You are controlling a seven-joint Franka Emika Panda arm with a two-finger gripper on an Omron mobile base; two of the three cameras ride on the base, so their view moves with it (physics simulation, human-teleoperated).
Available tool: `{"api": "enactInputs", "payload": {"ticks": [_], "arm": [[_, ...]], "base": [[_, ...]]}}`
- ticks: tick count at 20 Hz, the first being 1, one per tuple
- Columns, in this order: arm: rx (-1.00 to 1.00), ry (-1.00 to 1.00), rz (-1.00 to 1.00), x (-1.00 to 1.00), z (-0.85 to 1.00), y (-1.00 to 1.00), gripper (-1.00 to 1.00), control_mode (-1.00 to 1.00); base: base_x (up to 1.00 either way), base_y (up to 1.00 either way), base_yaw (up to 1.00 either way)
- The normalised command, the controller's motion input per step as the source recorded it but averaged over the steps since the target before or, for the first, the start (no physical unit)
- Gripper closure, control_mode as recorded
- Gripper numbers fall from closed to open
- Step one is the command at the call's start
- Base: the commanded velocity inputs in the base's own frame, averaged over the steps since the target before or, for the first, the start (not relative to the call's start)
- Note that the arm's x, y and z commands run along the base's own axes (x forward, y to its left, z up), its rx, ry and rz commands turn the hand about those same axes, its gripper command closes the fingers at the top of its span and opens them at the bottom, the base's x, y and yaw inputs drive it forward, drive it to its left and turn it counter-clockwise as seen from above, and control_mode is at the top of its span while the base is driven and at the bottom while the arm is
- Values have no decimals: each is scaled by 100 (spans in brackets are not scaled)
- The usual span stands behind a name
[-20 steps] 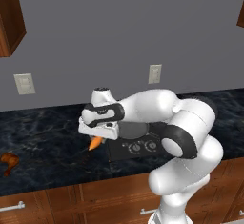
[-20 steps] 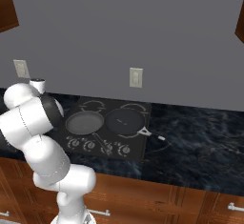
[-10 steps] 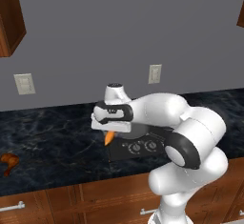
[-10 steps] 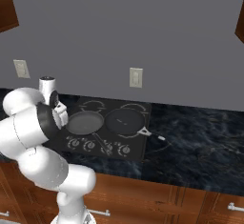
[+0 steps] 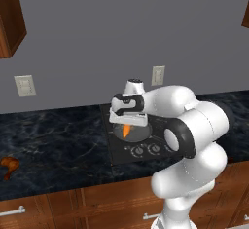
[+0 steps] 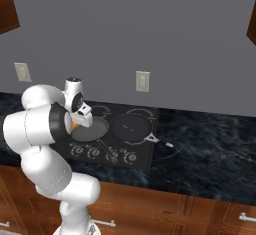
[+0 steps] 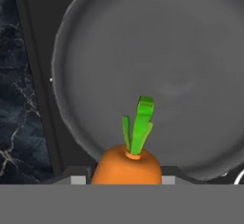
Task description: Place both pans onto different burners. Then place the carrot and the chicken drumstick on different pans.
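Carrot sits btwn the jaws, green top pointing out past them, held over the grey pan. Gripper is closed on the carrot, jaws partway in, above the pan on the cooktop. Carrot: bright orange, stubby, short green leaves. Drumstick lies well apart on the counter, far left.

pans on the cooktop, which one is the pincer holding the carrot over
The lighter grey pan on the cooktop's left side; the pincer hangs the carrot above it. The darker pan sits to its right, with nothing over it.
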Motion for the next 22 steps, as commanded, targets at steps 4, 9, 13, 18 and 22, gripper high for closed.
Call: {"api": "enactInputs", "payload": {"ticks": [4, 9, 13, 18, 22], "arm": [[2, 3, 1, 50, 6, -64, 100, -100], [5, 5, 2, 40, 14, -69, 100, -100], [7, 5, 2, 34, 10, -69, 100, -100], [7, 5, 3, 31, 1, -69, 100, -100], [1, 3, 2, 34, 0, -60, 100, -100]], "base": [[0, 0, 0], [0, 0, 0], [0, 0, 0], [0, 0, 0], [0, 0, 0]]}}
